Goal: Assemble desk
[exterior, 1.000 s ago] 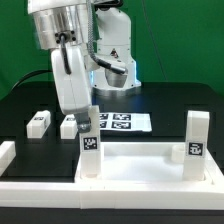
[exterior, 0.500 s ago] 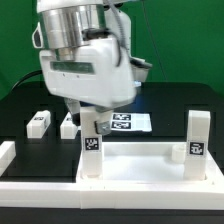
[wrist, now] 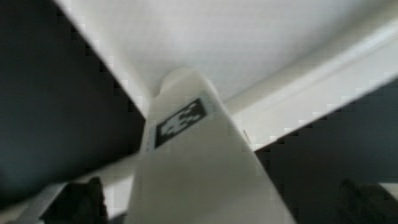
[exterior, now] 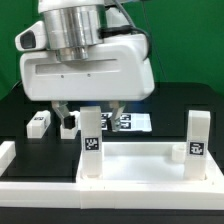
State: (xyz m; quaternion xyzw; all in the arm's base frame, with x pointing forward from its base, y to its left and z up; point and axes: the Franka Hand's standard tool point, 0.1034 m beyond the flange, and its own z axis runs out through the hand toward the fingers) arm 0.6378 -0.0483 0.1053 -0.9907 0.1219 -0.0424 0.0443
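Note:
The white desk top (exterior: 140, 172) lies at the front with its rim up. Two white legs stand upright on it, one at the exterior view's left (exterior: 91, 148) and one at the right (exterior: 196, 145), each with a black-and-white tag. My gripper (exterior: 91, 117) hangs over the left leg, open, with one finger on each side of the leg's top and a gap to it. In the wrist view the tagged leg (wrist: 185, 140) runs up between the two dark fingertips (wrist: 71, 202), with the desk top (wrist: 267, 45) behind it.
Two loose white legs (exterior: 38, 123) (exterior: 68, 127) lie on the black table behind the desk top at the exterior view's left. The marker board (exterior: 132, 123) lies flat behind the gripper. The robot base stands at the back.
The hand has turned about its axis; its broad side now faces the camera and its fingers straddle the left leg's top. The parts have not moved.

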